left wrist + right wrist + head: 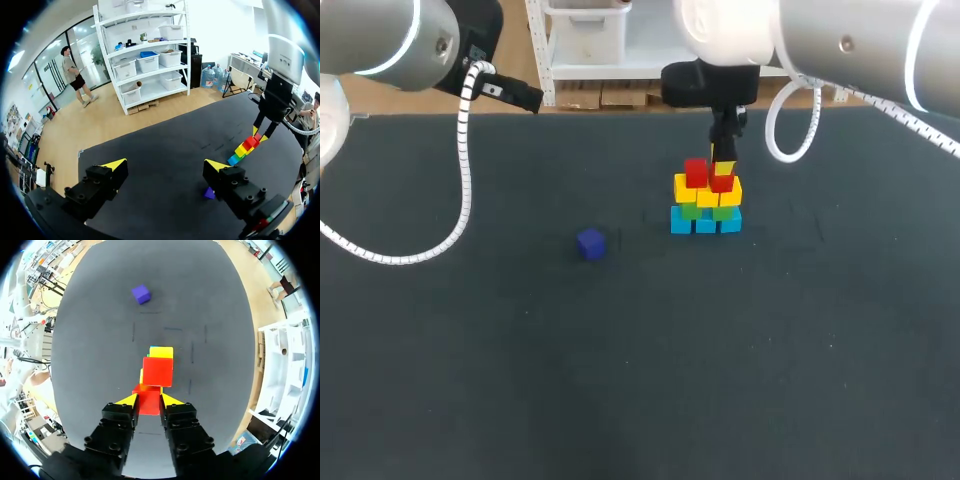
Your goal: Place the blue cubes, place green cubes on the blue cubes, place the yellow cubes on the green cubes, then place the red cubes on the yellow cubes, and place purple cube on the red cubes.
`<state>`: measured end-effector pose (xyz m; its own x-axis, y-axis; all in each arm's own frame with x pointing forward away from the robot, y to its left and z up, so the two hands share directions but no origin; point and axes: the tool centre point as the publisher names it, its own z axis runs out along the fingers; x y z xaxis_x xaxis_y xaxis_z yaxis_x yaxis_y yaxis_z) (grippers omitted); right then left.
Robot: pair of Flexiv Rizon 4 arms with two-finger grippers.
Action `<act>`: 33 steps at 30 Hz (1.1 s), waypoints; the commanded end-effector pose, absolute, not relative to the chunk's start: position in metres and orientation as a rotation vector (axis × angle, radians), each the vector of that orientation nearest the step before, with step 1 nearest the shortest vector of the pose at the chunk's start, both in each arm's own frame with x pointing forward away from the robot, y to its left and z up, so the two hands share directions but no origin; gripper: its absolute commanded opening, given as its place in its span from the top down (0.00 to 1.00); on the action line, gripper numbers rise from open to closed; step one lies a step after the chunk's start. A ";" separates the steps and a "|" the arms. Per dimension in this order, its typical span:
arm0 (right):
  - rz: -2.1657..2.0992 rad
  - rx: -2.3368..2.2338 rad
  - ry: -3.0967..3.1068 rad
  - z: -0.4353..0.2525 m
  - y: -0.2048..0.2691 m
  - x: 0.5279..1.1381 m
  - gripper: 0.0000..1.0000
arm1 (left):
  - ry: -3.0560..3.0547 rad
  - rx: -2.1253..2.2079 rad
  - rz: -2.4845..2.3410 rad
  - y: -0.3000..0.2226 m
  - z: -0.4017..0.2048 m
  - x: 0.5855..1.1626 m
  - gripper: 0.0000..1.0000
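A stepped stack stands right of the table's middle: light blue cubes at the bottom, green cubes on them, yellow cubes above. One red cube tops the left side. My right gripper comes down from above, shut on a second red cube beside the first red cube. The purple cube lies alone on the table to the left; the purple cube is to the left of the right gripper. My left gripper hangs open and empty, high at the far left.
The dark table top bears nothing else. My left arm's white cable loops down over the left side. From the left wrist view, the stack and my right gripper stand far ahead.
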<state>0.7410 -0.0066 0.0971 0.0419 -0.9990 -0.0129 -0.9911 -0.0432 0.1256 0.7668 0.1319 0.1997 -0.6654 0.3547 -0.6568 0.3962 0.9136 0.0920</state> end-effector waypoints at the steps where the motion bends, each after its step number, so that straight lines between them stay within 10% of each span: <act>1: -0.156 2.200 -2.113 0.096 -0.006 0.743 0.77 | 2.358 0.539 -0.082 0.134 0.200 0.767 0.00; 9: -0.157 2.196 -2.122 0.097 -0.007 0.744 0.66 | 2.358 0.539 -0.082 0.134 0.200 0.767 0.00; 10: -0.154 2.196 -2.125 0.097 -0.007 0.745 0.58 | 2.358 0.539 -0.082 0.134 0.200 0.767 0.00; 12: -0.133 2.201 -2.148 0.097 -0.007 0.748 0.00 | 2.358 0.539 -0.082 0.134 0.200 0.767 0.00; 33: -0.104 2.178 -2.677 0.141 -0.044 0.781 0.00 | 2.358 0.539 -0.082 0.134 0.200 0.767 0.00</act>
<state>0.7962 -0.0283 0.1393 -0.1810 -0.9672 -0.1780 -0.9805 0.1916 -0.0443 0.7667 0.1319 0.1997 -0.6654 0.3547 -0.6569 0.3962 0.9135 0.0920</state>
